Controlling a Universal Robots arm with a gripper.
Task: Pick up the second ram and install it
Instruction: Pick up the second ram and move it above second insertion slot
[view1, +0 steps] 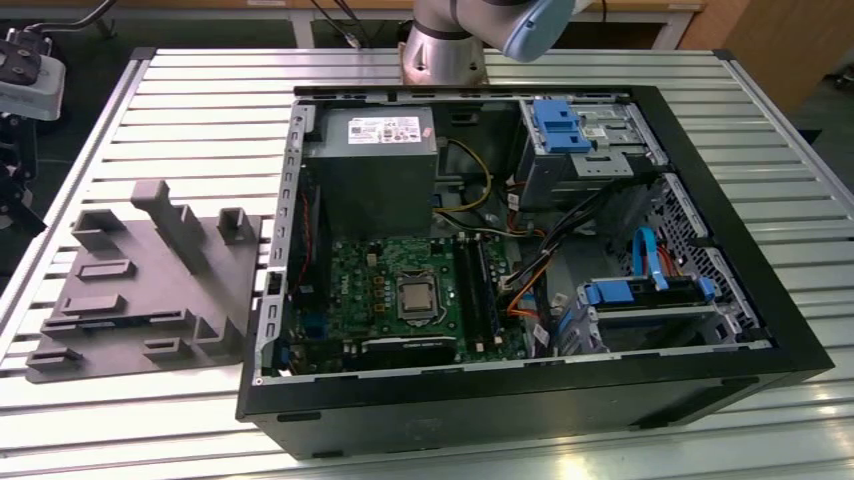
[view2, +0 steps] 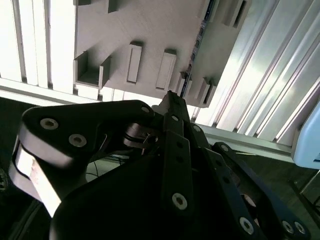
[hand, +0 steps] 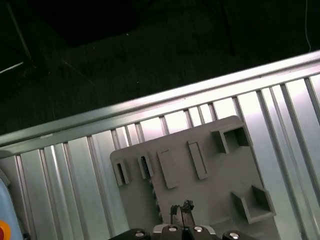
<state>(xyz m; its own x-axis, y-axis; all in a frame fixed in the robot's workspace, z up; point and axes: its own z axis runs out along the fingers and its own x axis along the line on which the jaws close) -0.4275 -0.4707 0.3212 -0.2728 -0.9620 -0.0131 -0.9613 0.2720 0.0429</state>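
Claw (view2: 171, 97) | clenched | over fixture plate (view2: 150, 30) | second ram (view2: 200, 42) standing there

text: none legible | power supply (view1: 370, 165) label (view1: 383, 128): print too small to read

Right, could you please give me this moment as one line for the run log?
gripper aimed at grey fixture plate | open PC case beside plate on slatted table | load: none

Slatted metal table (view1: 174, 120) carries a grey fixture plate (view1: 120, 300) and open computer case (view1: 534, 400)
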